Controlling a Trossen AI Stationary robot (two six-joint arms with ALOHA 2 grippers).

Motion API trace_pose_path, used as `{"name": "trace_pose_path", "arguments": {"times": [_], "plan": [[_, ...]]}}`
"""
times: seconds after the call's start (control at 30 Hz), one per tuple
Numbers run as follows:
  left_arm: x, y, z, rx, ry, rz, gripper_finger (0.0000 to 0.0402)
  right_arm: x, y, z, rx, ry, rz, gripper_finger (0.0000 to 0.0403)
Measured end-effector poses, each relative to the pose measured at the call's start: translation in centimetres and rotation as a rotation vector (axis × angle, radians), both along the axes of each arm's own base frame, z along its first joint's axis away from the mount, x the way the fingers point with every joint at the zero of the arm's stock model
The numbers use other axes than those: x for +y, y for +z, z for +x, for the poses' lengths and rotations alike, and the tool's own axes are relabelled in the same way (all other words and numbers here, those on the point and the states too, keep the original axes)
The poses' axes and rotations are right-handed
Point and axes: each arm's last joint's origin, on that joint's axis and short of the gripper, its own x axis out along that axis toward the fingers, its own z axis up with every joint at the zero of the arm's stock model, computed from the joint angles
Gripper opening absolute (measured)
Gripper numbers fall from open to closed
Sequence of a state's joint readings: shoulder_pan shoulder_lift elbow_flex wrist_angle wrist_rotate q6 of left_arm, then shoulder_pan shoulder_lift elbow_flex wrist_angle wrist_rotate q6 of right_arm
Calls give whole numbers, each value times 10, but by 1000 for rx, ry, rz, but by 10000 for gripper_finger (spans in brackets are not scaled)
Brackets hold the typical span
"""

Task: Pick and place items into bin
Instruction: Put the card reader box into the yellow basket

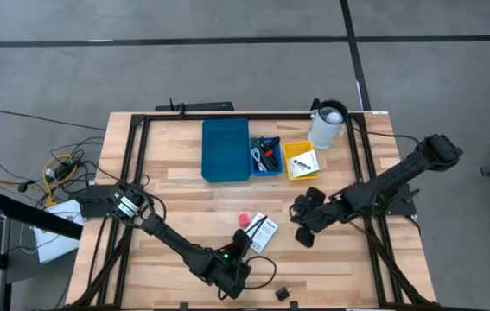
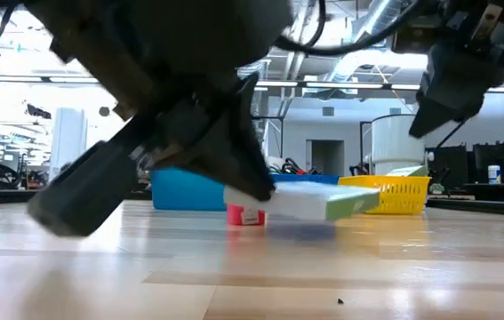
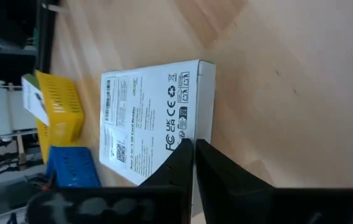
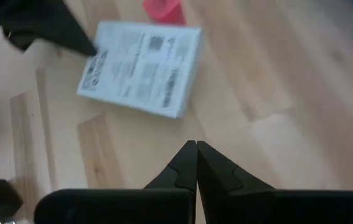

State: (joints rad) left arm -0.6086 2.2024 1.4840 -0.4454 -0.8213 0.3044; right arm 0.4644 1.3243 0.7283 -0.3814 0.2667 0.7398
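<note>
Left wrist view: white printed box carries a row of compliance marks, with "CE", "UK CA" and "FC" legible, plus a recycling-type symbol. A heading line sits beside them, too small to read with certainty. Same face: a barcode and a QR code, with blocks of fine print, illegible.

Right wrist view: the box shows a QR code, a barcode and print blocks, none readable.

High and low views: no readable text.

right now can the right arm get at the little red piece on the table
Probably yes: the red piece sits uncovered beside the white box, though that box lies between it and the right end effector.
</note>
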Motion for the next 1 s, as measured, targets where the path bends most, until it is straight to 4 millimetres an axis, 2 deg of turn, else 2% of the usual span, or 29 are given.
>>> {"name": "trace_pose_path", "arguments": {"times": [0.3, 0.5, 0.77, 1.0], "plan": [[-4, 21, 12, -51, -20, 57, 0, -17, 31, -31, -48, -78, -44, 0], [8, 40, 32, -77, -15, 99, 0, -24, 45, -42, -106, -105, -59, 0], [45, 74, 69, -118, 6, 70, 0, -29, 58, -52, -182, -90, -78, 0], [95, 87, 96, -124, 29, 0, 0, -34, 75, -68, -293, -69, -93, 0]]}}
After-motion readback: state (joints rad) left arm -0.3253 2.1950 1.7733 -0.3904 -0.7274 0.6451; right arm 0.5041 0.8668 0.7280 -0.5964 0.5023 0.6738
